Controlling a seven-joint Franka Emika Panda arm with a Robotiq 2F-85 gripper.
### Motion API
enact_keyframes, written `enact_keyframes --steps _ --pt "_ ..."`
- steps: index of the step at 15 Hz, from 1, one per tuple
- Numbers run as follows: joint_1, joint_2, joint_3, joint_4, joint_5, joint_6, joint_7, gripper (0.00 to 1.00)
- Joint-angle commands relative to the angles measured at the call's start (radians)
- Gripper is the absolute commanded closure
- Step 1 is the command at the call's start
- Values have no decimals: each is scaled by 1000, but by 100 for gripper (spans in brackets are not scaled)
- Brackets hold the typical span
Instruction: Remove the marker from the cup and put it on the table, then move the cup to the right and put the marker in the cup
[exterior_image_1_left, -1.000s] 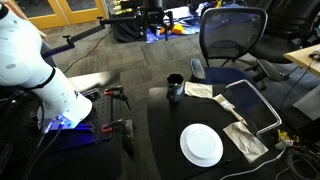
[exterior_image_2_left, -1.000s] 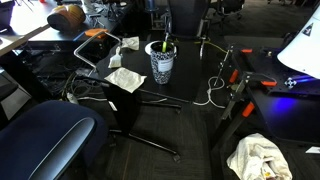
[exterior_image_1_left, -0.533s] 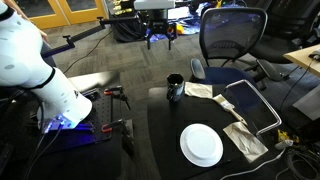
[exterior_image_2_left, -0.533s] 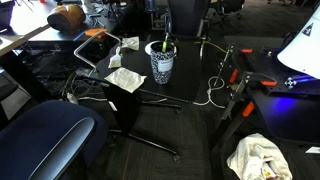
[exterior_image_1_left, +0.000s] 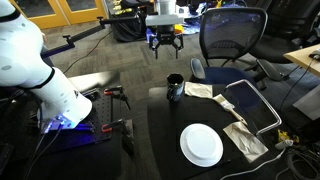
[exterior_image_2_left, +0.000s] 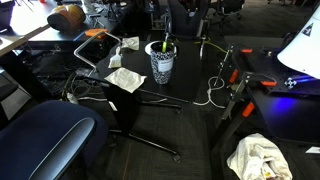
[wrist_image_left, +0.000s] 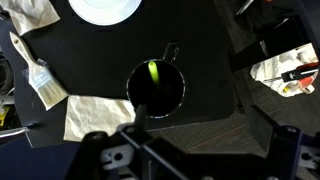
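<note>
The dark glossy cup (exterior_image_1_left: 175, 88) stands on the black table (exterior_image_1_left: 165, 135) at its far edge, with the yellow-green marker (wrist_image_left: 154, 72) upright inside it. In an exterior view the marker's tip (exterior_image_2_left: 165, 43) sticks out over the cup's rim (exterior_image_2_left: 160, 62). From above, the wrist view shows the cup's mouth (wrist_image_left: 158, 88) with its handle pointing up in the picture. My gripper (exterior_image_1_left: 164, 44) hangs open and empty well above the cup. Its fingers (wrist_image_left: 200, 128) show as dark shapes at the bottom of the wrist view.
A round white plate (exterior_image_1_left: 201, 145) lies on the table near the cup. Crumpled cloths (exterior_image_1_left: 198, 90) (wrist_image_left: 95, 115) and a paintbrush (wrist_image_left: 40, 80) lie beside the cup. A bent metal frame (exterior_image_1_left: 258, 103) stands at the table's side, an office chair (exterior_image_1_left: 232, 40) behind it.
My gripper has come down into the exterior view from above the frame and now hangs lower over the cup. The cup and marker have not moved.
</note>
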Motion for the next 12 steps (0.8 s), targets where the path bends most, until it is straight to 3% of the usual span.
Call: enact_keyframes --steps 1,10,11,12 --pt "-6 1 7 2 0 -2 0 0" --pt "-15 12 -2 -15 -56 35 -12 0" --pt "-17 15 -3 -15 -74 37 -9 1" --pt "-19 19 -5 -17 -89 45 -14 9"
